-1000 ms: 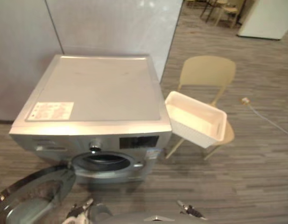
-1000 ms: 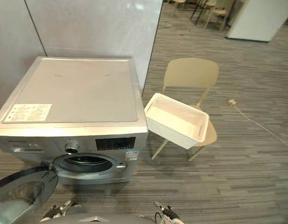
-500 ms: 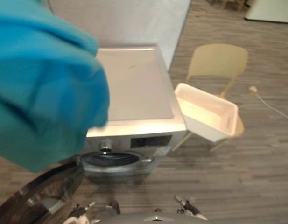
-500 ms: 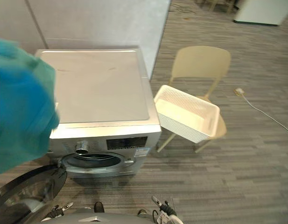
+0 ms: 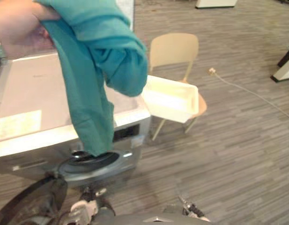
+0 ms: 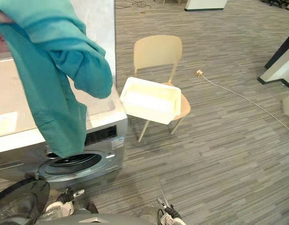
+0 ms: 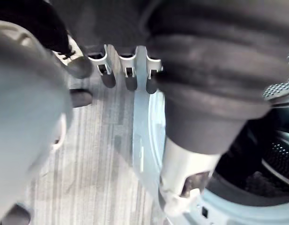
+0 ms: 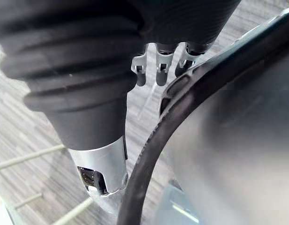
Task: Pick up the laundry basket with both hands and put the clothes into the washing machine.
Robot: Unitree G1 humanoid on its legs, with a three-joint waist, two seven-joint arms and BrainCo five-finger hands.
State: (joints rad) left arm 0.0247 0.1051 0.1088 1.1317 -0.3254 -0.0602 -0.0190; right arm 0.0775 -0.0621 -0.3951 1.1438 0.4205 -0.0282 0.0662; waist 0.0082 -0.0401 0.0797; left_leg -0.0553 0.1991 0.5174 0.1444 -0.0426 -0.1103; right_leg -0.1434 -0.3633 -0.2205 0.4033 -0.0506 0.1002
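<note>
While a person's hand (image 5: 18, 28) grips a teal garment (image 5: 92, 70) high at the robot's upper left, the cloth hangs down across the washing machine (image 5: 22, 103), its lower end in line with the round drum opening (image 5: 88, 160); contact with the rim cannot be told. Machine door (image 5: 32, 201) stands swung open at lower left. White laundry basket (image 5: 170, 98) sits tilted on the seat of a beige chair (image 5: 174, 49), just beside the machine's right side. Left hand (image 7: 130, 70) hangs low near the drum opening, fingers loose, holding nothing. Right hand (image 8: 158, 65) hangs low beside the door's dark rim, fingers likewise slack, nothing in them. Floor (image 5: 238, 150) is grey striped carpet.
</note>
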